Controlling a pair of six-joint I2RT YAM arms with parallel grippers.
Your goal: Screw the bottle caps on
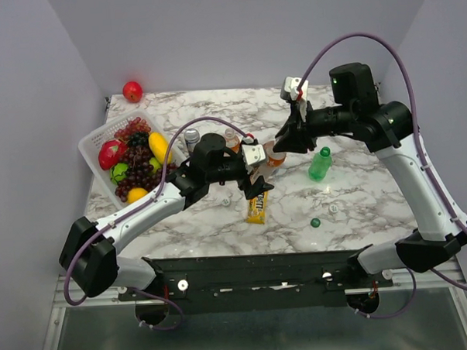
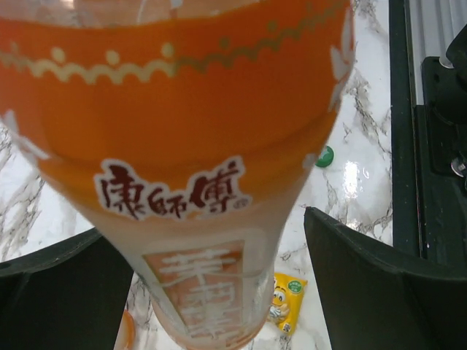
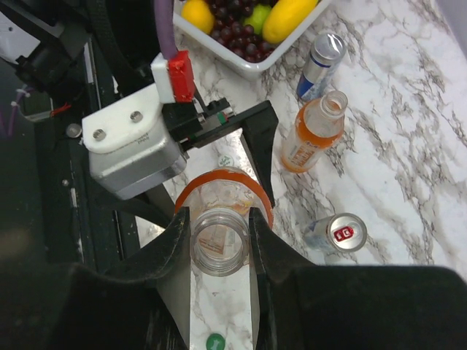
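Orange drink bottle point(image 2: 190, 146) mid-table, no cap on yet. my right gripper point(image 3: 219, 227) pinching its open neck. left gripper point(image 2: 203, 233) wide, straddling body, not gripping. Guessing next: left clamps body, right lets go, fetches cap. green cap point(image 1: 315, 222) loose, near right.

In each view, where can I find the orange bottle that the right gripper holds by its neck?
Top external: the orange bottle sits at the centre.
Left wrist: the bottle fills the upper middle.
Right wrist: the bottle is low centre, seen from above.
Shared landmark: the left gripper's black fingers on either side of it.
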